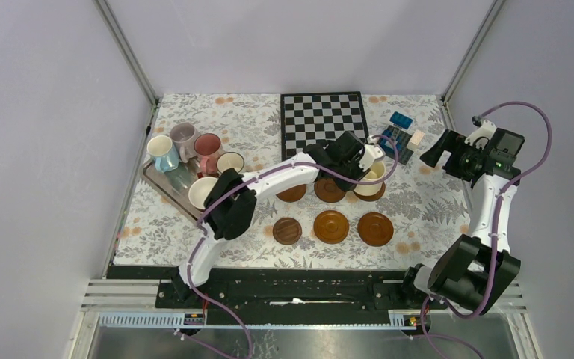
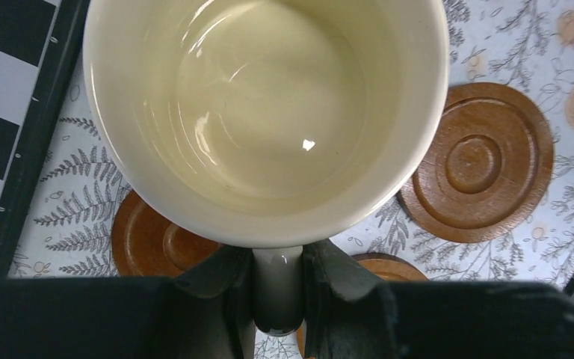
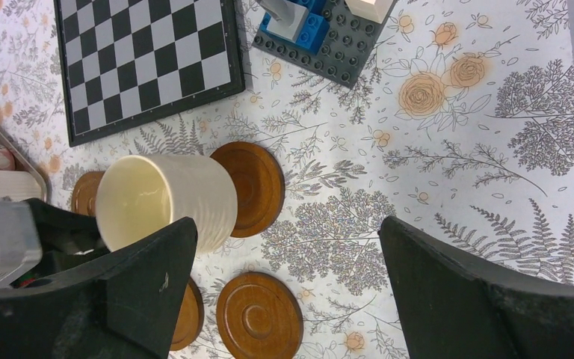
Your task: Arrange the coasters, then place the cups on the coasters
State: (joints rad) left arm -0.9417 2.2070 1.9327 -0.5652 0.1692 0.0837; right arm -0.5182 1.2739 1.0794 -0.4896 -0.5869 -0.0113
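**A:** What's lying nearest the arms?

**B:** Three bare coasters (image 1: pixel 331 226) are sitting in the near row. Three more are lining up just behind them. The cream cup (image 1: pixel 374 173) is sitting over the far right coaster (image 3: pixel 258 187). I cannot tell whether it's touching yet.

**A:** Who's holding it?

**B:** The left gripper (image 2: pixel 277 299) is pinching its handle (image 2: pixel 277 273), with the jaws closed tight on it. The right gripper (image 3: pixel 288 228) is hanging off to the right, jaws spread wide and holding nothing.

**A:** How is it going to handle?

**B:** I'm judging it as glazed ceramic, so stiff, slick and easy to chip. It's hanging off-centre from that handle, so it's probably wanting to tip. The handle looks like the sound place to hold it, and I'm thinking a gentle, level lowering is best.

**A:** And farther off?

**B:** Five other cups (image 1: pixel 208 146) are standing on the tray (image 1: pixel 166 191) at the left. A chessboard (image 1: pixel 323 120) is lying at the far edge, and blocks (image 1: pixel 400 134) are sitting far right.
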